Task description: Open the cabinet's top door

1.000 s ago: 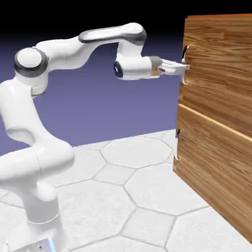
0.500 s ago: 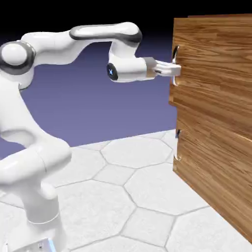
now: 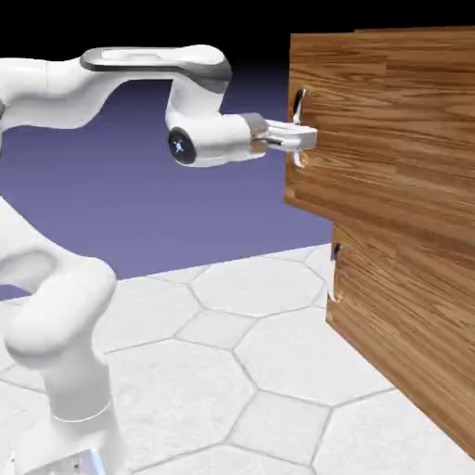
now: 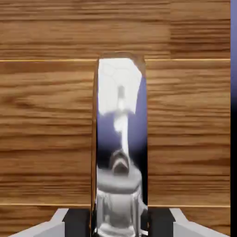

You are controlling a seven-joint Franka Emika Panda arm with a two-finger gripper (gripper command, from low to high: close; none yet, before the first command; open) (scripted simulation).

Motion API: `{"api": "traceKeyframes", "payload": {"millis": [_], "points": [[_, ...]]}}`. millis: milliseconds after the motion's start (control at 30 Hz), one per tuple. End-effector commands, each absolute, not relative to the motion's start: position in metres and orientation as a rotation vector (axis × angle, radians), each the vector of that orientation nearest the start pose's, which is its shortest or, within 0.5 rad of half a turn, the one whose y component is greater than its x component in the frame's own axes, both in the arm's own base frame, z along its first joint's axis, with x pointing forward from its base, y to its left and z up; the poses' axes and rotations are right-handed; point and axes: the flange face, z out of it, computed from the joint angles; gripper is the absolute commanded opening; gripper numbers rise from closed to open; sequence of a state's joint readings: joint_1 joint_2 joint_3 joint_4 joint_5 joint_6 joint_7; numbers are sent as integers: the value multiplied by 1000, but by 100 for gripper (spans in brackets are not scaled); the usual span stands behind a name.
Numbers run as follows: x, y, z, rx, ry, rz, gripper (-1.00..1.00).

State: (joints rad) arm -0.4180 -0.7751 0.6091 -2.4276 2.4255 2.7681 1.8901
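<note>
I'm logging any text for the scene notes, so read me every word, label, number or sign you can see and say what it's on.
None: no readable text shows in either view.
The cabinet, the top door and its handle carry only wood grain and reflections.
The blue-lit round mark on the arm's wrist is too small to read.

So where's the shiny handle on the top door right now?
In the exterior view the silver handle sits near the left edge of the top door, with the gripper closed on it. It fills the middle of the hand view.
</note>
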Motion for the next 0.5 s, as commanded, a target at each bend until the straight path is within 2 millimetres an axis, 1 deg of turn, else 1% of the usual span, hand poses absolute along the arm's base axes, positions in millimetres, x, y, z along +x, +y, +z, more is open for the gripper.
{"api": "traceKeyframes", "payload": {"millis": [0,233,467], "points": [[371,88,578,372,1596,865,-100],[318,46,578,272,1633,962,-100],[276,3,578,182,1663,1047,-100]]}}
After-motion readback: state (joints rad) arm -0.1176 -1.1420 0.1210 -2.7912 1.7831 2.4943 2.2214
